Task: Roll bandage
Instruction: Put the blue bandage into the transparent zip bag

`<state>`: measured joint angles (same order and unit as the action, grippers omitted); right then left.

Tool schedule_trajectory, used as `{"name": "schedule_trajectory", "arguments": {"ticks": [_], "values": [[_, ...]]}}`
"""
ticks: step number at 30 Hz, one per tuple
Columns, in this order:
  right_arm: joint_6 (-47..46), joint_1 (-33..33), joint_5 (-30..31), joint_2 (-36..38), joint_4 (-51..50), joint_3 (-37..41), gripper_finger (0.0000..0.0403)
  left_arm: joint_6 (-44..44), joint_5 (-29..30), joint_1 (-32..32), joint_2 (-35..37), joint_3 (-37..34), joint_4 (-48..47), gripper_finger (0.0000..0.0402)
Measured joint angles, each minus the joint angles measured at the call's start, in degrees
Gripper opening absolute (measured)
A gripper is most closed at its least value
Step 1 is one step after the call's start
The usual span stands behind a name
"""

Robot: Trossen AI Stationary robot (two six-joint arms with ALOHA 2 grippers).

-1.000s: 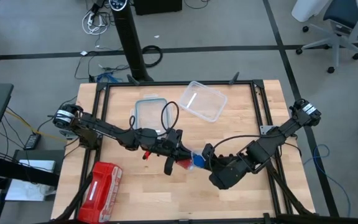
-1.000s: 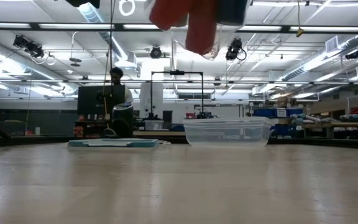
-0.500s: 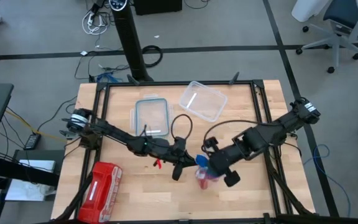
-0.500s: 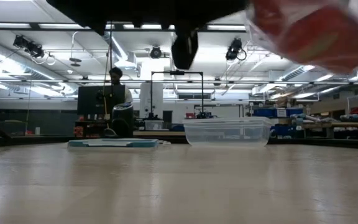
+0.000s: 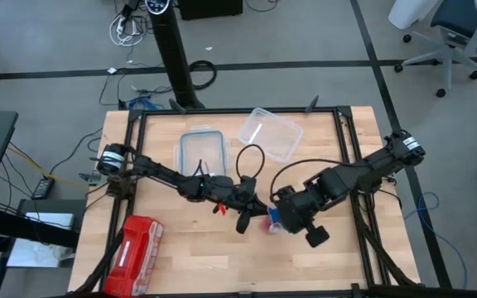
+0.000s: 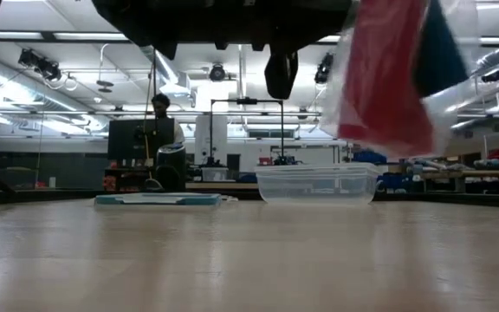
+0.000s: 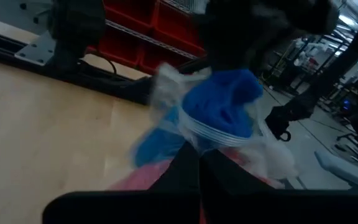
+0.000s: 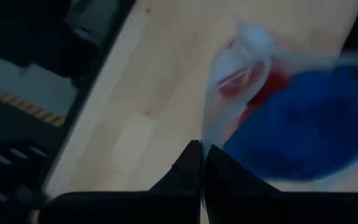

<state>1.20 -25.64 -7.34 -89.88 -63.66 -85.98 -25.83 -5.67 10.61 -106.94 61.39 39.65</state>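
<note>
Hanging between both arms' shut jaws, bagged bandage [image 7: 221, 112], above table [image 5: 189, 265].

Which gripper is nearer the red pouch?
Left. The left gripper is mid-table, right of the red pouch; the right gripper lies farther right.

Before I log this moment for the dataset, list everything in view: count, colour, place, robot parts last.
bandage: one, bright blue, inside a clear plastic bag held above the table's front middle, between both grippers
red-pink fabric: at least one piece, in the same bag beside the bandage; exact count cannot be told
container: one, clear plastic, back of the table, right of centre
lid: one, clear with a blue-grey rim, flat, left of the container
zip pouch: one, red with white markings, front left corner
table: one, light wood
person: one, far behind the table
left gripper: shut on the bag
right gripper: shut on the bag
</note>
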Motion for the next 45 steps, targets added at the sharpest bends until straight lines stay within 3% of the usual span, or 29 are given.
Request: {"name": "schedule_trajectory", "arguments": {"ticks": [3,6,9,12,16,21,24,27,31,35,39,45], "values": [[-2.0,-0.9,15.4,-0.1,-2.3,-0.1,0.0001,0.0,-1.9,-1.1,0.0,-0.1,-0.9,0.0],[0.7,-0.8,9.2,0.0,-2.3,-1.6,0.0,0.0,-4.5,-1.8,0.0,-0.1,-0.8,0.0],[-1.6,-1.1,17.3,0.0,-3.3,-3.2,0.0,0.0,-6.5,-2.3,0.0,-0.1,-0.7,0.0],[-0.5,-0.7,12.2,0.2,-3.9,-5.0,0.0,0.0,-7.6,-2.7,0.0,-0.1,0.2,0.0],[-2.5,-1.8,26.7,0.1,-4.8,-7.5,0.0,0.0,-9.4,-3.3,0.0,-0.1,1.8,0.0],[-1.0,-2.2,17.7,0.0,-4.4,-8.6,0.0,0.1,-12.1,-4.7,0.9,-0.1,4.3,0.0],[-2.9,-2.4,21.9,0.2,-6.1,-8.6,0.0,0.1,-13.2,-6.0,1.4,0.8,5.7,0.0],[-2.5,-2.3,17.8,0.2,-5.2,-8.6,0.0,0.1,-15.8,-6.9,1.2,3.0,4.1,0.0],[-4.3,-2.9,24.5,0.9,-7.2,-8.6,0.0001,1.8,-19.9,-8.3,1.3,7.5,-3.4,0.0],[-5.2,-3.2,24.9,1.4,-7.7,-8.6,0.0,4.9,-22.4,-9.9,1.3,13.7,-10.7,0.0],[-8.6,-4.0,25.6,2.3,-9.0,-8.6,0.0001,12.2,-22.1,-10.1,1.3,19.1,-20.4,0.0],[-15.9,-5.1,26.5,3.4,-13.4,-8.6,0.0001,22.9,-14.8,-8.7,1.4,21.4,-29.5,0.0]]}}
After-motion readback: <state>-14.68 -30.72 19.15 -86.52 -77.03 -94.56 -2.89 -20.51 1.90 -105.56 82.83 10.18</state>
